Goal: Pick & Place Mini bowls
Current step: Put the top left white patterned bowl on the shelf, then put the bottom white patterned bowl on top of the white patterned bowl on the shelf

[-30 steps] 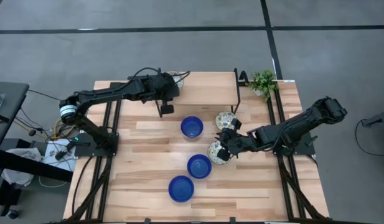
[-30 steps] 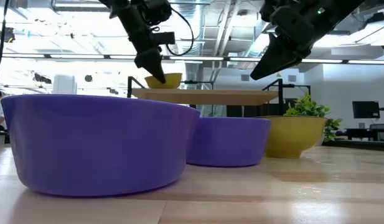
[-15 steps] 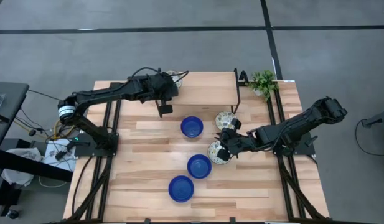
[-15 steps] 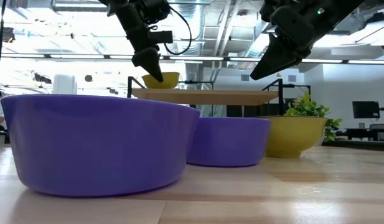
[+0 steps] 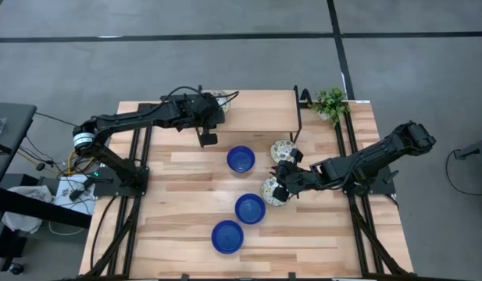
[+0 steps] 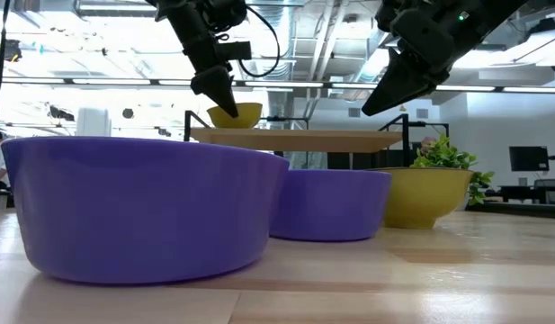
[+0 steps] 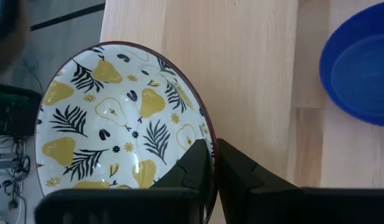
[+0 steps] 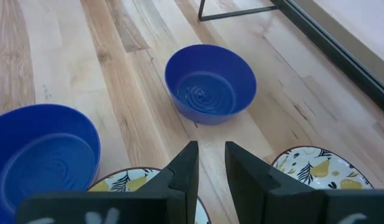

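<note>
High view, table: a wooden table (image 5: 186,168) with both arms reaching in from the sides and a small green plant (image 5: 330,102) at its far right corner.
Left gripper: the left gripper (image 7: 213,163) is at the far side of the table, its fingers pinched narrow on the rim of a patterned bowl (image 7: 120,134) (cream inside, with yellow pears and dark leaves), one finger inside the rim and one outside.
That bowl from above: mostly hidden under the arm, only an edge shows (image 5: 219,97) near the table's far edge.
Low view: the same bowl (image 6: 235,114) shows yellowish above a raised wooden shelf (image 6: 295,137), with the left gripper's tips at it; whether it rests on the shelf I cannot tell.
Right gripper: the right gripper (image 5: 280,190) is over the middle right of the table; its fingers (image 8: 186,165) stand a narrow gap apart, right above the rim of a second patterned bowl (image 5: 272,190); a grip on it cannot be told.
Third patterned bowl: (image 5: 283,150) sits just beyond that gripper, beside a black wire frame (image 5: 298,113).
Blue bowls: three on the table, one (image 5: 241,159) in the middle, one (image 5: 250,208) touching or just beside the second patterned bowl, one (image 5: 226,236) nearest the front edge.
</note>
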Available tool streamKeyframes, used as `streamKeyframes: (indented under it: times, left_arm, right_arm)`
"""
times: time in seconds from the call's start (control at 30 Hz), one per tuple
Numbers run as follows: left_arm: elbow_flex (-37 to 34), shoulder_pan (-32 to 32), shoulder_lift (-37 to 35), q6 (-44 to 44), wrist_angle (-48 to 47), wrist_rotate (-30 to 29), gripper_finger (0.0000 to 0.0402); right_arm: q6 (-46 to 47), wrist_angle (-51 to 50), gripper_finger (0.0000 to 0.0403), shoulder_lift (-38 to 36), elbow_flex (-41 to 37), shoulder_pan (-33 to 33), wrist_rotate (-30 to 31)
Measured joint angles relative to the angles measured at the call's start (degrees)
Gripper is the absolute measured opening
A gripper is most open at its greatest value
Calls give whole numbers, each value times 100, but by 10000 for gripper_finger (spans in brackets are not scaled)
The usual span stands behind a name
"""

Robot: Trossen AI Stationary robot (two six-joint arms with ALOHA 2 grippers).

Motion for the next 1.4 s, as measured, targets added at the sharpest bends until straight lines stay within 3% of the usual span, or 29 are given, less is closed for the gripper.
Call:
streamKeyframes:
  times: [0.3,0.6,1.4]
  left_arm:
    - [0,2,-2,-2,2,-7,31]
    - [2,2,-7,-44,4,-19,89]
    - [7,-113,-283,-22,11,-352,194]
  right_arm:
    - [-1,0,69,0,0,0,0]
    - [0,0,69,0,0,0,0]
    - [-2,-7,69,1,0,0,0]
